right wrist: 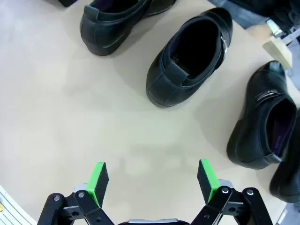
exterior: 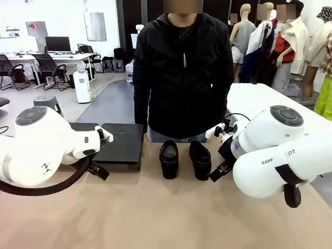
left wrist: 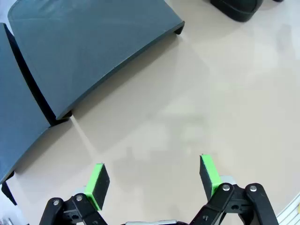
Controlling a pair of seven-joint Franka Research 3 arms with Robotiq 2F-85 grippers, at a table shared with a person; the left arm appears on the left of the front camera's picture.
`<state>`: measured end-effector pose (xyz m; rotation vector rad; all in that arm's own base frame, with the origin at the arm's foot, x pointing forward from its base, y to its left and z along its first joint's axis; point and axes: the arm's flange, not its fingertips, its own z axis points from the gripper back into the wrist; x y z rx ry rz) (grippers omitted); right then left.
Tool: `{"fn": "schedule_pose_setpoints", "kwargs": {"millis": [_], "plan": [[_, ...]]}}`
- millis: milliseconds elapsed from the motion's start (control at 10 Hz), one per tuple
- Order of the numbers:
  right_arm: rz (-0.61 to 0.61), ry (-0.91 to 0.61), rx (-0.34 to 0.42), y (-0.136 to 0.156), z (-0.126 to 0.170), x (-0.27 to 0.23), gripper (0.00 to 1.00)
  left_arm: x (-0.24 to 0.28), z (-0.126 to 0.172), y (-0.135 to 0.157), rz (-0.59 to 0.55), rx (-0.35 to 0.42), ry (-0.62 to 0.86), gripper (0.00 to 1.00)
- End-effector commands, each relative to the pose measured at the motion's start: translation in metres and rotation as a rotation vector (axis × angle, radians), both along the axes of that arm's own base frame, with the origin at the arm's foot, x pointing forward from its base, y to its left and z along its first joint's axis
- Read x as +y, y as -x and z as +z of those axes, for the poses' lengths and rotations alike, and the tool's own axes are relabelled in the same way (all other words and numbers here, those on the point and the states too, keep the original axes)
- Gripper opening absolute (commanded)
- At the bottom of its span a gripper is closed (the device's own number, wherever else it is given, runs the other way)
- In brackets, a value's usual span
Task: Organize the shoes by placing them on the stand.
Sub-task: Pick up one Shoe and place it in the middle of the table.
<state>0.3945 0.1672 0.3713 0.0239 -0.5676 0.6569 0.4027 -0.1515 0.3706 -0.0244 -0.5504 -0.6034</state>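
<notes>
From the front, the stand (exterior: 122,142) sits at the left of the table (exterior: 155,218) with nothing on it, just before the person (exterior: 181,67). Two shoes (exterior: 168,158) stand side by side on the tabletop to its right.

Looking down the left wrist, the left gripper (left wrist: 153,179) hangs over bare tabletop, jaws spread wide and holding nothing. Both panels of the stand lie just ahead, each bare.

Down the right wrist, the right gripper (right wrist: 152,180) is just as wide apart and empty. Three shoes lie on the table ahead of it, and a dark shape (right wrist: 286,183) at the edge looks like the fourth.

By my reckoning nothing is done yet: no shoe is on the stand, so all four are left to place.
</notes>
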Motion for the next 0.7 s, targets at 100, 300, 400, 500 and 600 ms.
{"fn": "schedule_pose_setpoints", "kwargs": {"millis": [100, 300, 400, 500, 600], "plan": [[0.000, 0.000, 0.000, 0.0000, 0.0000, 0.0000, 1.00, 0.0000, 0.0000, 0.0000, 0.000, 0.000, 0.000, 1.00], [0.000, 0.000, 0.000, 0.0000, 0.0000, 0.0000, 1.00, 0.0000, 0.0000, 0.0000, 0.000, 0.000, 0.000, 1.00], [0.000, 0.000, 0.000, 0.0000, 0.0000, 0.0000, 1.00, 0.0000, 0.0000, 0.0000, 0.000, 0.000, 0.000, 1.00], [0.000, 0.000, 0.000, 0.0000, 0.0000, 0.0000, 1.00, 0.0000, 0.0000, 0.0000, 0.000, 0.000, 0.000, 1.00], [0.000, 0.000, 0.000, 0.0000, 0.0000, 0.0000, 1.00, 0.0000, 0.0000, 0.0000, 0.000, 0.000, 0.000, 1.00]]}}
